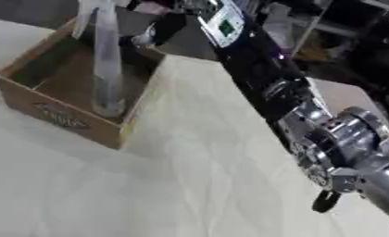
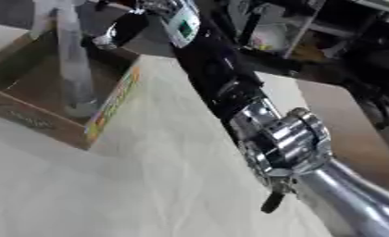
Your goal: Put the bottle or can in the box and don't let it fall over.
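Where the cardboard box [image 1: 64, 99] sits at the far left of the pale tabletop [image 1: 190, 185], a tall clear bottle [image 1: 107, 69] stands upright inside it, its base on the box floor close to the near right corner. The bottle's top reaches up to the upper edge of the view, well above the box walls. The box is open at the top, brown inside, with a dark printed mark on its near outer wall and a coloured strip along its right side.

Just right of the bottle's upper part, above the box's far right corner, is the robot's right hand [image 1: 157, 30], dark and blurred. Its fingers are spread, not pinching the bottle; whether it touches the bottle cannot be told.

Behind the hand, the right arm [image 1: 262, 78] runs diagonally down to the lower right corner: black along the forearm, with a small green-lit panel near the wrist, then a large silver joint. Beyond the tabletop lies dim, cluttered background.
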{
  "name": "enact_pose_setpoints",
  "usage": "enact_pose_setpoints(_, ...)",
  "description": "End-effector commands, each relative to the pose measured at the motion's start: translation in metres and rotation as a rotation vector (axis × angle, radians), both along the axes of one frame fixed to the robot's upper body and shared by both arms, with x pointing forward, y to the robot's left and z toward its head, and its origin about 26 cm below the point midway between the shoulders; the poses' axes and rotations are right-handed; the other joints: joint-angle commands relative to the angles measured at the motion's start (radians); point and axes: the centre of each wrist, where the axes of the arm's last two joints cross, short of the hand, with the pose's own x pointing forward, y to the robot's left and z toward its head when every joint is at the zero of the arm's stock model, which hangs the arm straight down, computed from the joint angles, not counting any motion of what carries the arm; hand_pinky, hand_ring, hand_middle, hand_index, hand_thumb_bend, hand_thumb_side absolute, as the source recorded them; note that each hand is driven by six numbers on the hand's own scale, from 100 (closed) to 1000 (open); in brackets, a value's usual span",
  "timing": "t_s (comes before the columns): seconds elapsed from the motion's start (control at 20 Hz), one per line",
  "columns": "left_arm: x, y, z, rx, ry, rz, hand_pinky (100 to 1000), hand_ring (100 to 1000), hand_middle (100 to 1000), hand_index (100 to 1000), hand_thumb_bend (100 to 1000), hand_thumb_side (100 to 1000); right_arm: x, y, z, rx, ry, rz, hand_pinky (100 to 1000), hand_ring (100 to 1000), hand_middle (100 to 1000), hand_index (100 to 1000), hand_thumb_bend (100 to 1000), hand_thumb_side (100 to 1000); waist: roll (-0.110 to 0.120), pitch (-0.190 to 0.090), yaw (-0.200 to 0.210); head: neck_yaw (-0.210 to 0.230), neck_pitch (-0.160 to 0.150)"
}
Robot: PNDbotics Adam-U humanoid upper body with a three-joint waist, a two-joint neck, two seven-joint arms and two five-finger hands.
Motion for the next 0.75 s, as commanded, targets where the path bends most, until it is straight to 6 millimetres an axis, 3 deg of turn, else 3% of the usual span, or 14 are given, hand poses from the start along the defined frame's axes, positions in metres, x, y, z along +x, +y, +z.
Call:
enact_pose_setpoints(0.05,-0.004,0.002,0.006,0.013,-0.025,0.011,597,652,620,882,150,786,-0.005,-0.020,0.019,-0.062,-0.049,0.037,838,1000,967,954,396,313,0.021,-0.023,-0.010,0.007,0.008)
enact_pose_setpoints(0.4,-0.006,0.006,0.000,0.005,-0.008,0.030,599,653,621,881,147,782,-0.008,-0.051,0.018,-0.019,-0.041,0.002,829,1000,963,950,409,297,0.047,-0.048,-0.058,0.029,0.037)
enact_pose_setpoints(0.6,-0.008,0.009,-0.005,-0.006,0.001,0.041,599,653,621,881,143,780,-0.011,-0.073,0.019,-0.008,-0.035,-0.018,828,1000,962,949,385,299,0.076,-0.067,-0.093,0.054,0.055)
enact_pose_setpoints(0.75,-0.010,0.011,-0.010,-0.016,0.005,0.051,600,653,622,881,137,775,-0.016,-0.093,0.019,0.003,-0.024,-0.046,823,1000,961,949,374,288,0.106,-0.083,-0.121,0.096,0.080)
